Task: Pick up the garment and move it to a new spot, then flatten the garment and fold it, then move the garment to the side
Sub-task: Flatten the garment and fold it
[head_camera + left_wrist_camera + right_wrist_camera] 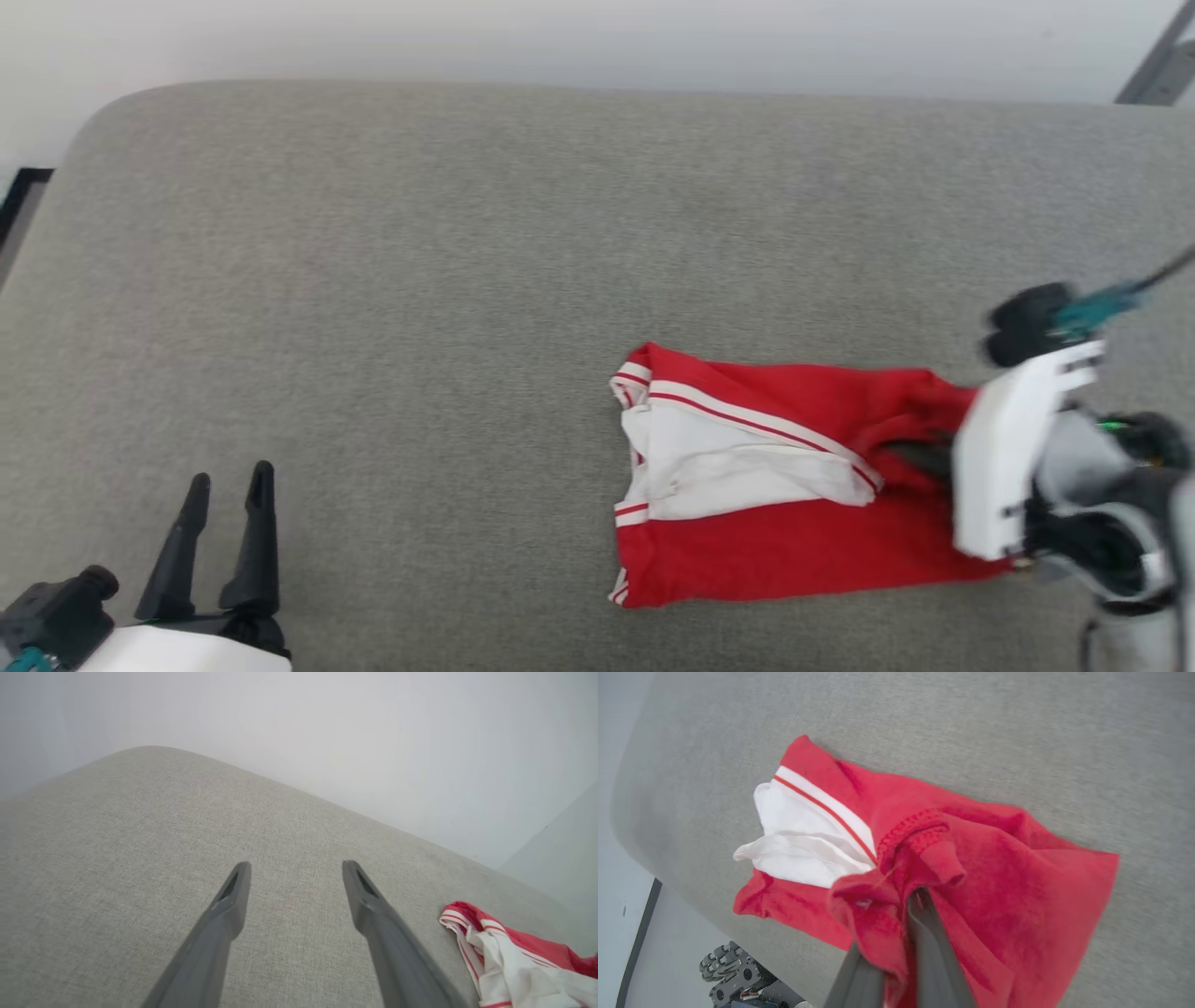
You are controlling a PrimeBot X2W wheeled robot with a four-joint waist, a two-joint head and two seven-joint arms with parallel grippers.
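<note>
Garment [775, 485]: soft red knit, folded into a rough rectangle, lying on the cushion right of centre in head view. A creased white sleeve lies on top, edged by a white band with a thin red stripe, with striped trim at the left edge. Right end bunched and puckered, ribbed red hem curled over.

Right gripper [919, 900]: dark tapered fingers pinched on the bunched red cloth, folds wrapping both.

Left gripper [231, 474]: long matte dark fingers spread apart, holding nothing, over bare cushion at lower left, well apart from the garment.

Cushion [373, 280]: grey fabric, fine even weave, rounded corner; pale smooth wall [327, 728] behind
</note>
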